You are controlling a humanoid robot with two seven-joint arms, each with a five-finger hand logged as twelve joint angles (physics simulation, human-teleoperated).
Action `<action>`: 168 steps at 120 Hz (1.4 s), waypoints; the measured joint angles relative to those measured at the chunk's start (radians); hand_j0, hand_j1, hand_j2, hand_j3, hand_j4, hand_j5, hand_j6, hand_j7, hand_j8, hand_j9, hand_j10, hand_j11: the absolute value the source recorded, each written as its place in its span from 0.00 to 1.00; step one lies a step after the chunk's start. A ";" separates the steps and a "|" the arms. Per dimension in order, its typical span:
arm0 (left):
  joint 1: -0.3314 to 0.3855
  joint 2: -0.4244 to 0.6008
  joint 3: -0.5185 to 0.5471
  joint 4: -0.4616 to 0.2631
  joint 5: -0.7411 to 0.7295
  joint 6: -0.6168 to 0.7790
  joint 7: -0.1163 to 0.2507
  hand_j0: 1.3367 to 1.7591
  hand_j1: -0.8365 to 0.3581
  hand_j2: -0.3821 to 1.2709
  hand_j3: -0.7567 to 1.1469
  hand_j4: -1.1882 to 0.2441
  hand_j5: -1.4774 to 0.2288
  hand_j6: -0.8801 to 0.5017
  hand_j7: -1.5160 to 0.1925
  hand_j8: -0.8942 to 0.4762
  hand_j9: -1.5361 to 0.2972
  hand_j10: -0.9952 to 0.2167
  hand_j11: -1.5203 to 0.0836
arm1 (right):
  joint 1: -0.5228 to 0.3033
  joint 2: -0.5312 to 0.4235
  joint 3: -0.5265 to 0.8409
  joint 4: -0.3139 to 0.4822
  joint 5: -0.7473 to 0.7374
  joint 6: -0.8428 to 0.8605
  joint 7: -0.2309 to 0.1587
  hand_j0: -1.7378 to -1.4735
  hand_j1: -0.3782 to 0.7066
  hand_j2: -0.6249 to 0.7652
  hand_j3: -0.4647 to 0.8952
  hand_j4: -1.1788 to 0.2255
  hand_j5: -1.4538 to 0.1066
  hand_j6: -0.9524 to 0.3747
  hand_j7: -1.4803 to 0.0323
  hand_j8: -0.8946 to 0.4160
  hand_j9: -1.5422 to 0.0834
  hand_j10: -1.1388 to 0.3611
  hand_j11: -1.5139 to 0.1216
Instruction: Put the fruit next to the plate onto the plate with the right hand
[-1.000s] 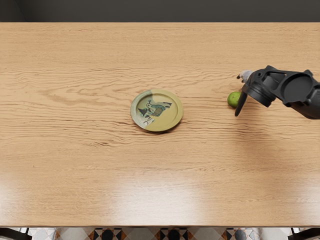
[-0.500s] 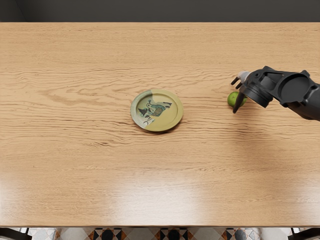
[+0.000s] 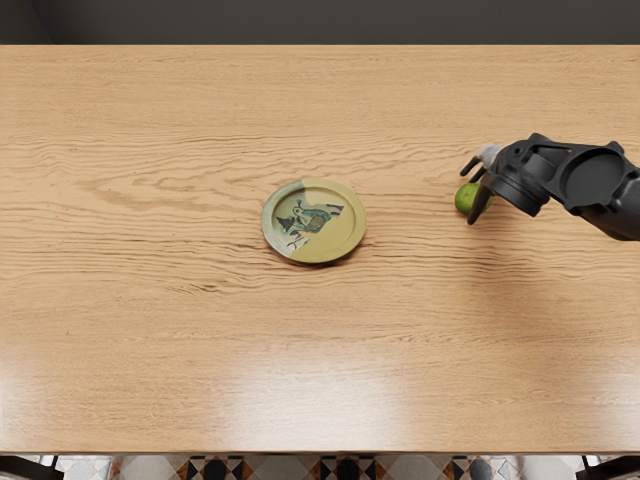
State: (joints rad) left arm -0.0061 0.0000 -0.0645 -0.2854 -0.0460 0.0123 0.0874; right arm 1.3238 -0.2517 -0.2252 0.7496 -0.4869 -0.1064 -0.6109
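Reaches in from the right edge of the frame with the right hand [image 3: 512,178], down at the small green fruit [image 3: 464,198] on the pale wooden desk [image 3: 150,330]. Brackets the fruit with dark fingers [image 3: 479,204] fanned above and below it, partly open and not visibly clamped. Shows no lift: fruit resting on the desk at right of centre, its right side hidden behind the hand. Leaves the plate [image 3: 348,236], olive-rimmed with a dark picture in its middle, bare at the centre of the frame, well apart from the fruit and to its left. Shows nothing of the left arm.

Judged from this, stands early in the task: reach made, grasp at most begun, nothing yet moved toward the plate. Remains to close firmly on the fruit, raise it off the desk, carry it leftward across the open wood and set it down inside the plate's rim. Probably calls for a sure grip first, the fruit being round and likely to roll away if nudged rather than held.
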 joint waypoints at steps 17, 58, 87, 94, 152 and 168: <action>0.000 0.000 0.000 0.000 0.000 0.000 0.000 0.76 0.99 0.23 0.40 0.83 0.86 0.63 0.88 0.65 0.84 0.82 0.94 | -0.009 -0.011 0.081 0.020 0.064 0.038 -0.001 0.31 0.60 0.53 0.34 0.40 0.43 0.35 0.46 0.41 0.46 0.41 0.44; 0.000 0.000 0.000 0.000 0.000 0.000 0.000 0.76 0.99 0.23 0.40 0.83 0.86 0.63 0.88 0.65 0.84 0.82 0.94 | -0.011 -0.038 0.299 0.042 0.104 0.201 -0.002 0.34 0.66 0.65 0.34 0.29 0.18 0.44 0.27 0.54 0.25 0.51 0.22; 0.000 0.000 0.000 0.000 0.000 0.000 0.000 0.76 0.99 0.23 0.40 0.83 0.86 0.63 0.88 0.65 0.84 0.82 0.94 | -0.003 0.157 0.396 0.027 0.096 0.222 -0.003 0.34 0.65 0.63 0.34 0.27 0.14 0.46 0.24 0.56 0.23 0.51 0.21; 0.000 0.000 0.000 0.000 0.000 0.000 0.000 0.76 0.99 0.23 0.40 0.83 0.86 0.63 0.88 0.65 0.84 0.82 0.94 | 0.000 0.198 0.404 0.016 0.096 0.218 -0.003 0.34 0.64 0.63 0.34 0.27 0.13 0.45 0.24 0.55 0.23 0.51 0.21; 0.000 0.000 0.000 0.000 0.000 0.000 0.000 0.76 0.99 0.23 0.40 0.83 0.86 0.63 0.88 0.65 0.84 0.82 0.94 | 0.009 0.205 0.449 0.057 -0.045 0.098 0.000 0.31 0.21 0.50 0.34 0.68 0.71 0.63 0.78 0.63 0.75 0.68 0.73; -0.001 0.000 0.000 0.000 0.000 0.000 0.000 0.76 0.99 0.23 0.40 0.83 0.86 0.63 0.88 0.65 0.84 0.82 0.94 | 0.007 -0.134 0.600 0.238 0.185 0.358 0.000 0.31 0.13 0.47 0.34 0.75 0.81 0.66 0.86 0.65 0.84 0.71 0.82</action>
State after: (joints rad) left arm -0.0072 0.0000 -0.0643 -0.2854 -0.0461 0.0123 0.0874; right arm 1.3311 -0.3862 0.3752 0.9874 -0.3019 0.2518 -0.6109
